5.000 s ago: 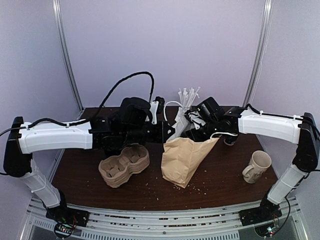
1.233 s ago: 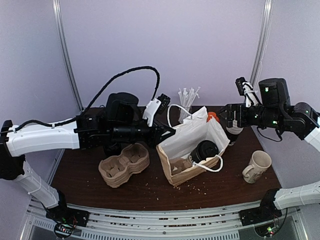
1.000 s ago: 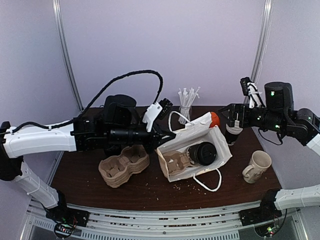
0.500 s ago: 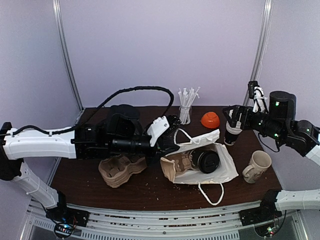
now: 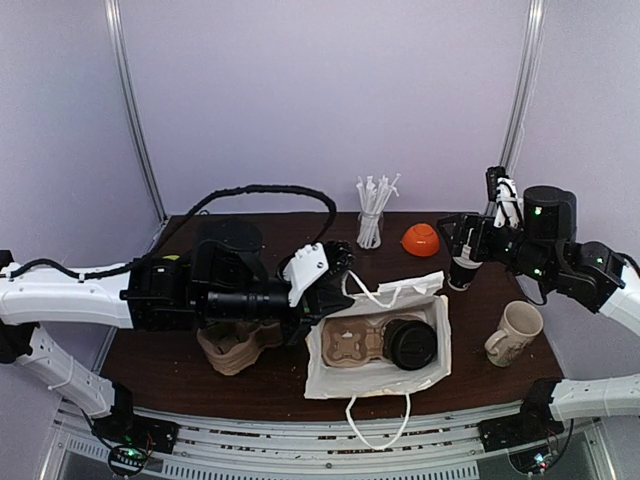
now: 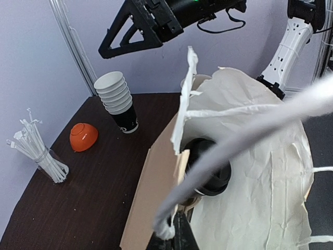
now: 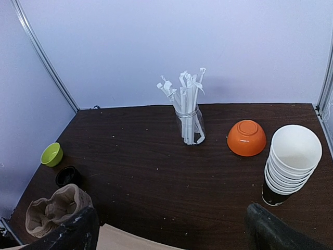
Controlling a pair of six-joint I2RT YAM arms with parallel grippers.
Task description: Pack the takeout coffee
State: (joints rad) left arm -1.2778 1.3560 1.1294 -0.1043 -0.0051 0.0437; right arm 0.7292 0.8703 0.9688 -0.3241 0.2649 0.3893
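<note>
Two grippers: left gripper (image 5: 335,288) clamped on the paper bag (image 5: 375,380) at its left rim, by the cord handle; right gripper (image 5: 462,232) jaws wide, holding nothing, near the paper cup stack (image 5: 463,270).
Cup: takeout coffee (image 5: 410,343) inside the bag, right end, black lid facing the top camera, beside a pulp carrier (image 5: 355,340) in there.
Bag: near edge of the bench, middle.
Far edge: straw jar (image 5: 371,215), orange bowl (image 5: 421,239).
Right edge: cream mug (image 5: 515,330).

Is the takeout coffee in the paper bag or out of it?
In. The top view shows the takeout coffee with its black lid inside the open paper bag, beside a cardboard cup carrier.
</note>
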